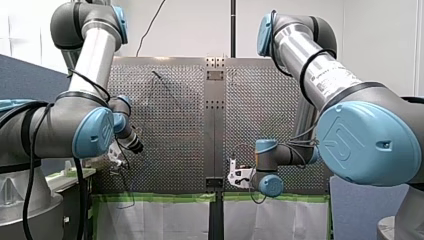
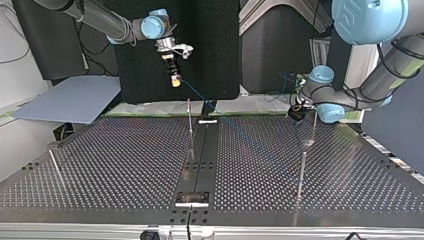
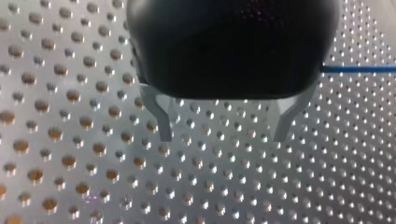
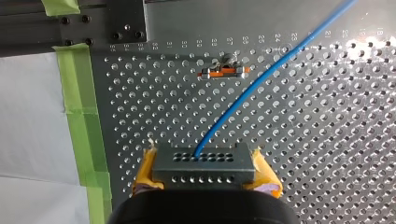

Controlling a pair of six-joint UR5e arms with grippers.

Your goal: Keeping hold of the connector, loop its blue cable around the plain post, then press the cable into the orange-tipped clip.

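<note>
Around my right end effector (image 4: 204, 161) lay the silver perforated metal tabletop (image 4: 327, 140). The edge beside the end effector was bound by several pieces of green tape (image 4: 81, 116) next to white paper (image 4: 28, 140). Its yellow pads were clamped on the dark grey perforated rectangular connector (image 4: 205, 173), held above the tabletop. The one thin blue cable (image 4: 252, 88) ran from the connector across the tabletop, passing beside the single orange-tipped metal clip (image 4: 223, 72) without touching it. In the top view four plain thin metal posts (image 2: 301, 172) stood, one at the left, one near the middle and two at the right. My left end effector (image 3: 224, 130), black, had its two metal fingers apart with nothing between them, and hovered near the far right post.
</note>
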